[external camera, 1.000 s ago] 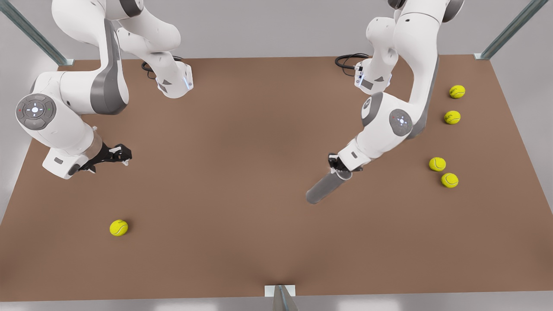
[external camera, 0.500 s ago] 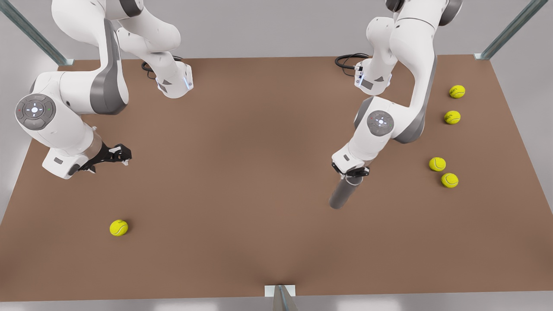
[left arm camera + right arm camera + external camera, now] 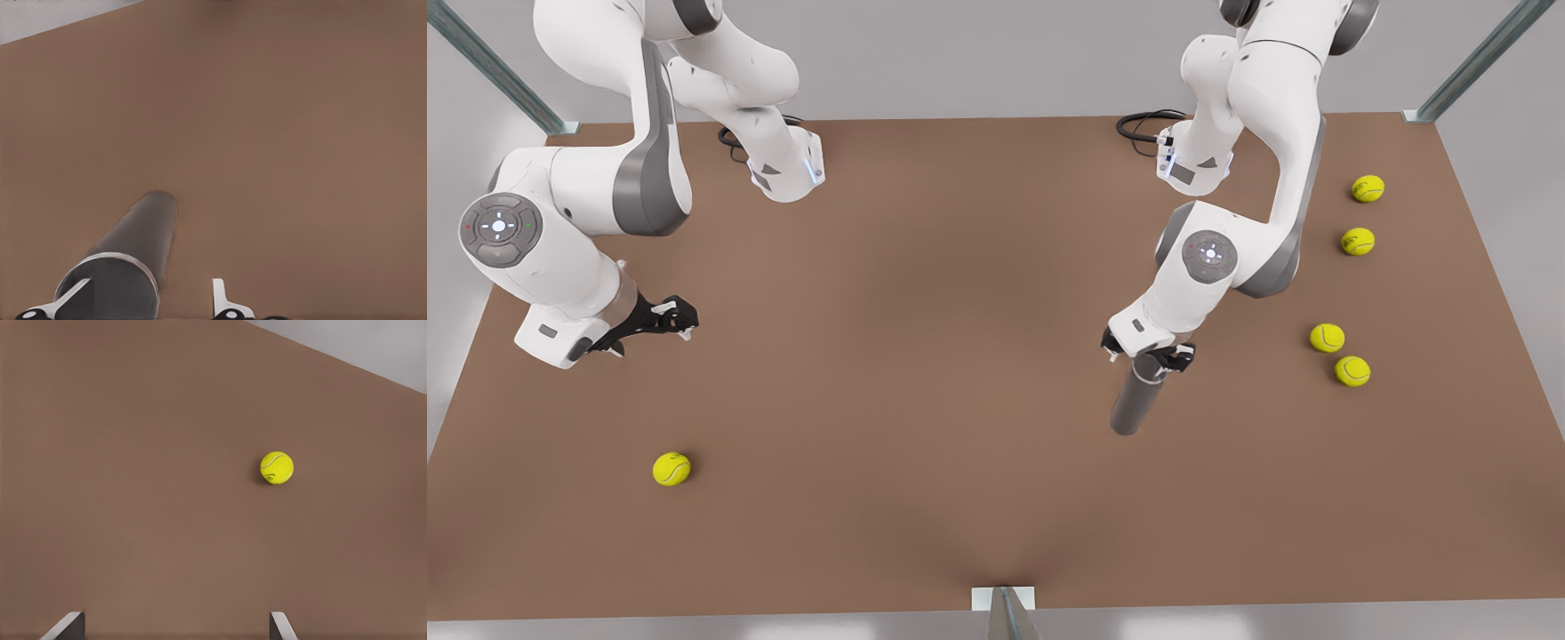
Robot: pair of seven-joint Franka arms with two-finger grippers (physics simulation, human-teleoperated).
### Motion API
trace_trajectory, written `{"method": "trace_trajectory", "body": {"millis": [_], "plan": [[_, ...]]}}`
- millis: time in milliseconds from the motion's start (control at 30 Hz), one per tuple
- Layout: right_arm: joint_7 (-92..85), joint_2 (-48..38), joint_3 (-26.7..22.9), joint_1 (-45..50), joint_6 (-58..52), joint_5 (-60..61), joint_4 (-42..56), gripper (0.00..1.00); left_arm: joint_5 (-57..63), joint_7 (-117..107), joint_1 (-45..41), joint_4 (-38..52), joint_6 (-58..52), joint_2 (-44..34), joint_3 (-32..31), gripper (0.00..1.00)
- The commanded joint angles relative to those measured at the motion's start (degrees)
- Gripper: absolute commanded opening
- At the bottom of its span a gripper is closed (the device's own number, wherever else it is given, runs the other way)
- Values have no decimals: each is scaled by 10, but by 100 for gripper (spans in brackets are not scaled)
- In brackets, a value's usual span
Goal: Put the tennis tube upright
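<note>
The tube stands near-upright on the table, at the front view's right. The left gripper sits at its top, fingers spread, one finger clear of the rim. Two balls lie beside it. The right gripper waits open; a lone ball lies near

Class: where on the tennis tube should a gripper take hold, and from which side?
Grip the tennis tube near its lighter-rimmed top end, from above, fingers either side of the round wall; it stands near upright. The left gripper is there, open; the right gripper waits.
</note>
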Motion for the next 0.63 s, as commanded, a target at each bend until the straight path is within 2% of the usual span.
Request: {"method": "trace_trajectory", "body": {"millis": [0,233,333,467,500,600], "plan": [[-4,-1,0,0,0,0,0,100,2,11,-1,0,11,0,0,99],[-4,0,0,2,0,0,0,100,19,13,3,1,-13,-58,1,99],[-4,0,0,3,0,0,0,100,69,20,26,33,-111,-103,0,99],[-4,0,0,3,0,0,0,100,51,30,81,114,-261,-149,-7,99],[-4,0,0,3,1,0,0,100,21,29,89,129,-281,-149,-4,99],[-4,0,0,2,0,0,0,100,27,29,87,124,-294,-157,-2,100]]}}
